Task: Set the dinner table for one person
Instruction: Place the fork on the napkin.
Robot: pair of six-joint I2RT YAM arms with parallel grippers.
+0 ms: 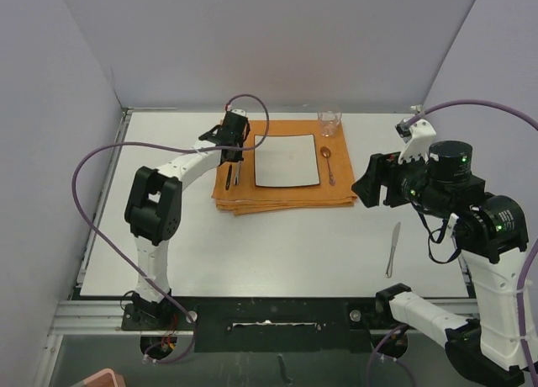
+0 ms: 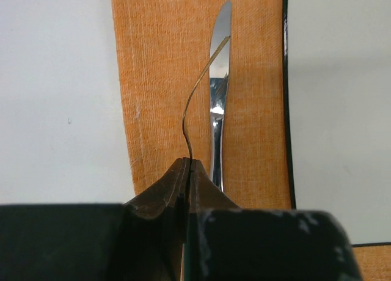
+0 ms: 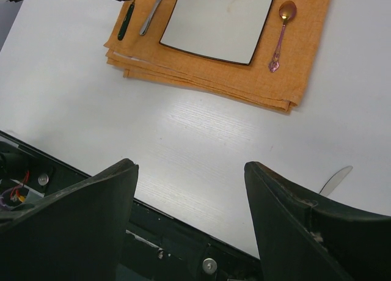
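On the white dinner table (image 1: 277, 252) lies a folded orange cloth (image 1: 286, 198) with a square white plate (image 1: 287, 160) on it. A gold-bowled spoon (image 1: 328, 164) lies right of the plate and a silver knife (image 2: 219, 110) lies left of it. My left gripper (image 2: 188, 162) is shut on a thin gold utensil (image 2: 194, 104) beside that knife. From the right wrist view that utensil (image 3: 126, 21) looks dark green. I cannot tell if it touches the cloth. My right gripper (image 3: 192, 165) hangs open and empty over bare table well back from the front edge. A second knife (image 1: 393, 248) lies on the table to its right.
A clear glass (image 1: 329, 122) stands at the cloth's far right corner. Grey walls close in the table at the back and both sides. A dark metal rail (image 1: 269, 311) runs along the near edge by the arm bases.
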